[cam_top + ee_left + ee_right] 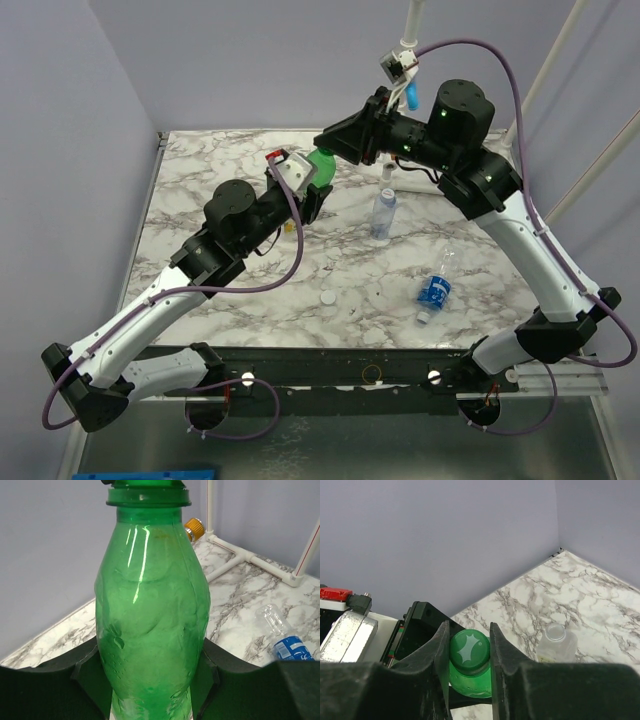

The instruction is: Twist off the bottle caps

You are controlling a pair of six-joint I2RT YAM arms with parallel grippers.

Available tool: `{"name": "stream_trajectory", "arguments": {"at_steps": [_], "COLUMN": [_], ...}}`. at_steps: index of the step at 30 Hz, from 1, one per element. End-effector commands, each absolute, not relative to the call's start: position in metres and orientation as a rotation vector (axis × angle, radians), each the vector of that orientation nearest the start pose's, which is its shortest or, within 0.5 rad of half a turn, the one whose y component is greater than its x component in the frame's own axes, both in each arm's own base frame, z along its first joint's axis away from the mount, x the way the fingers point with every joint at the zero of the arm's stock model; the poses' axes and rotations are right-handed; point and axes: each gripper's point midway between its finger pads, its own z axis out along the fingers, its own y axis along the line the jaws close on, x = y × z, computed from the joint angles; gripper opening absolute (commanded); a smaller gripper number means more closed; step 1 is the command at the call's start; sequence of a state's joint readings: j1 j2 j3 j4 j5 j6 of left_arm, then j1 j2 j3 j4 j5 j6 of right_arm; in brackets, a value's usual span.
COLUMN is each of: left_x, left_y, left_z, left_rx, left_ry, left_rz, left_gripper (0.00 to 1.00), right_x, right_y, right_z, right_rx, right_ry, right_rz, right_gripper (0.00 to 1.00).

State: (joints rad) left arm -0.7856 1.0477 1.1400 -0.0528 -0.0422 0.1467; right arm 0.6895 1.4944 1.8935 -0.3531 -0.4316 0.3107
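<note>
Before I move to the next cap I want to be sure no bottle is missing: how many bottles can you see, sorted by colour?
green bottle: 1
clear blue-label bottles: 2, one standing, one lying
clear uncapped bottle: 1
Total: 4

Left end effector (150, 680) grips the green bottle (150, 605). Right end effector (468, 628) clamps its green cap (469, 652). Both are raised toward the far edge, and I see no gap to pass between them. Upright clear bottle (384, 213) stands mid-surface (200, 200), just right of them. Lying bottle (435, 290) sits toward the near edge. White pipe frame (250, 557) fences the far right corner. Left edge and far left corner are open. White cap (327, 298) lies by the near edge.
</note>
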Motion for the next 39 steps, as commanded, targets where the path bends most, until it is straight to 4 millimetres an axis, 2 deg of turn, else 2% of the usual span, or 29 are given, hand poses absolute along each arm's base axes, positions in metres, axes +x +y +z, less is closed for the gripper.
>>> {"name": "stream_trajectory", "arguments": {"at_steps": [1, 3, 5, 11, 16, 20, 24, 26, 27, 28, 31, 32, 35, 37, 39], "left_x": [0.269, 0.263, 0.250, 0.185, 0.143, 0.128, 0.133, 0.143, 0.149, 0.156, 0.184, 0.193, 0.225, 0.241, 0.257], "left_y": [-0.258, -0.260, -0.266, -0.288, -0.294, -0.295, -0.294, -0.294, -0.294, -0.293, -0.290, -0.287, -0.277, -0.269, -0.261], "left_z": [0.407, 0.411, 0.416, 0.421, 0.421, 0.418, 0.418, 0.417, 0.416, 0.416, 0.414, 0.414, 0.413, 0.413, 0.413], "left_rx": [0.646, 0.643, 0.655, 0.847, 1.022, 1.094, 1.084, 1.062, 1.047, 1.026, 0.949, 0.924, 0.813, 0.761, 0.701], "left_ry": [1.374, 1.371, 1.360, 1.297, 1.256, 1.248, 1.249, 1.256, 1.263, 1.268, 1.290, 1.292, 1.313, 1.319, 1.331], "left_rz": [-0.525, -0.563, -0.659, -0.988, -1.156, -1.216, -1.184, -1.137, -1.107, -1.072, -0.940, -0.886, -0.733, -0.644, -0.561], "left_gripper": [0.00, 0.00, 0.03, 0.03, 0.00, 0.00, 0.00, 0.00, 0.00, 0.00, 0.00, 0.00, 0.00, 0.00, 0.00], "right_x": [0.268, 0.259, 0.241, 0.174, 0.142, 0.127, 0.138, 0.152, 0.162, 0.172, 0.210, 0.222, 0.234, 0.244, 0.266], "right_y": [0.335, 0.331, 0.329, 0.319, 0.315, 0.311, 0.313, 0.315, 0.316, 0.316, 0.309, 0.305, 0.299, 0.302, 0.306], "right_z": [0.508, 0.519, 0.530, 0.552, 0.553, 0.547, 0.543, 0.542, 0.543, 0.544, 0.556, 0.560, 0.565, 0.560, 0.544], "right_rx": [-0.725, -0.768, -0.856, -1.103, -1.243, -1.317, -1.260, -1.193, -1.150, -1.098, -0.874, -0.789, -0.675, -0.624, -0.555], "right_ry": [1.460, 1.432, 1.384, 1.131, 1.039, 0.995, 1.054, 1.105, 1.131, 1.162, 1.241, 1.262, 1.279, 1.349, 1.469], "right_rz": [1.098, 1.089, 1.113, 1.260, 1.366, 1.413, 1.371, 1.324, 1.290, 1.257, 1.124, 1.091, 1.077, 1.084, 1.045], "right_gripper": [0.01, 0.01, 0.00, 0.01, 0.01, 0.00, 0.01, 0.14, 0.26, 0.51, 0.90, 0.96, 1.00, 1.00, 0.97]}}
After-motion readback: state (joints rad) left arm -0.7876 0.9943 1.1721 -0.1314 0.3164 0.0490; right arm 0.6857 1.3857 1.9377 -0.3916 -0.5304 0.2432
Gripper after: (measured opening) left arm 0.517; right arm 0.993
